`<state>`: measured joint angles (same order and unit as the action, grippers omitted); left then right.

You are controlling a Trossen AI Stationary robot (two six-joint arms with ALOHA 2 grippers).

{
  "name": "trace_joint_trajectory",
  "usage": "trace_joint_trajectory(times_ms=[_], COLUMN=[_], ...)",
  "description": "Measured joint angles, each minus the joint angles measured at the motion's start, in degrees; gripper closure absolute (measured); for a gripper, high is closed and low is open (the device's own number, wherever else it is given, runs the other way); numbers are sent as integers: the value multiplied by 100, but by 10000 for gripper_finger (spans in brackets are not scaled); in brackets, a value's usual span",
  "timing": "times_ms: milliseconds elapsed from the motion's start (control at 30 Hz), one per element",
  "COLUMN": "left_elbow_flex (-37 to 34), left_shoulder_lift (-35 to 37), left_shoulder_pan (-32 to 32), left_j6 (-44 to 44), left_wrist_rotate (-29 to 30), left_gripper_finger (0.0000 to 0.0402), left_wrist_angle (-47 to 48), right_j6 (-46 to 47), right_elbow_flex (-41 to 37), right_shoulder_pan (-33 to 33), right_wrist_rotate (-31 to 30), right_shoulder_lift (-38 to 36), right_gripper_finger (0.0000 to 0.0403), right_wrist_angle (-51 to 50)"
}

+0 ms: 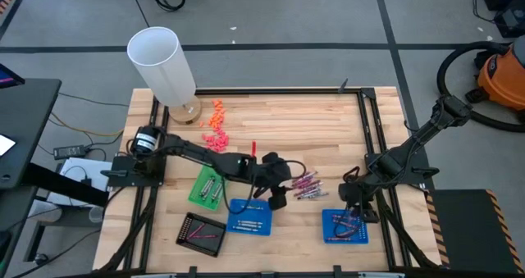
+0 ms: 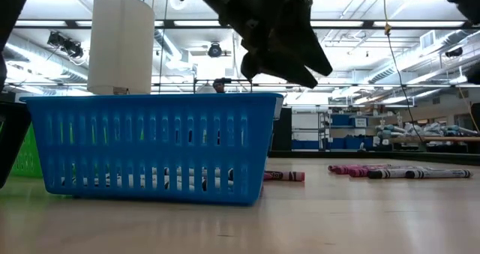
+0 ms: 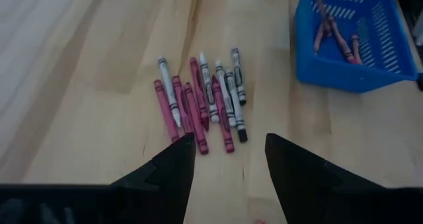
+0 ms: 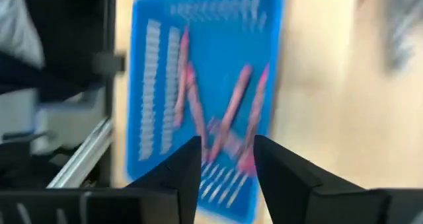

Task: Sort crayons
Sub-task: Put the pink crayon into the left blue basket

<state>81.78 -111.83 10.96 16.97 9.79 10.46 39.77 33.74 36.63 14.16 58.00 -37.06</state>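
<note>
A heap of pinkish-red, maroon and silvery-grey crayons (image 3: 201, 102) lies flat on the wooden table (image 1: 271, 118), right of centre (image 1: 308, 186). My left gripper (image 3: 230, 139) hovers open just left of the heap (image 1: 280, 198), with nothing between its fingers; it also shows dark at the top of the low view (image 2: 277, 29). My right gripper (image 4: 228, 145) hangs open over the right blue tray (image 1: 344, 226), which holds several pinkish crayons (image 4: 231, 112). A second blue tray (image 1: 250, 218) stands near the left gripper with crayons in it.
A green tray (image 1: 207, 186) and a black tray (image 1: 201, 233) stand left of the middle blue tray. A tall white cylinder (image 1: 164, 65) and orange and pink chunky bits (image 1: 215, 126) are at the far left. Dark frame rails (image 1: 369, 130) run along the table's sides.
</note>
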Motion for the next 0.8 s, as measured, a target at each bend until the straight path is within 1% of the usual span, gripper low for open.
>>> trace_joint_trajectory(times_ms=[67,100,233,333,400,467,533,567,633,733,767,800], left_elbow_flex=[79,83,92,96,96,96,92,91,91,91,91,91], left_shoulder_lift=[0,0,0,0,0,0,0,0,0,0,0,0], left_shoulder_pan=[-82,-120,-212,-260,-286,-293,-293,-293,-293,-292,-283,-276], left_j6=[20,27,100,132,269,385,484,533,594,621,619,601], left_wrist_rotate=[-118,-173,-258,-459,-699,-947,-1067,-1072,-1072,-1022,-993,-968], left_gripper_finger=[208,208,208,208,208,208,208,208,208,208,208,208], left_wrist_angle=[207,297,446,644,784,979,1206,1301,1443,1465,1453,1457], right_j6=[-347,-514,-1077,-1435,-1767,-2137,-2532,-2749,-3165,-3395,-3339,-3243], right_elbow_flex=[0,0,0,0,0,0,-84,-194,-538,-1080,-1204,-1277], right_shoulder_pan=[11,9,-48,-10,71,134,153,140,22,-178,-226,-256], right_wrist_rotate=[-492,-633,-759,-1155,-1705,-2489,-3288,-3563,-3729,-3605,-3547,-3440], right_shoulder_lift=[0,0,-45,-154,-215,-230,-206,-195,-154,-73,-50,-56], right_gripper_finger=[251,251,252,252,252,252,252,252,252,253,253,253], right_wrist_angle=[328,522,923,904,910,981,1316,1623,2544,4037,4306,4299])
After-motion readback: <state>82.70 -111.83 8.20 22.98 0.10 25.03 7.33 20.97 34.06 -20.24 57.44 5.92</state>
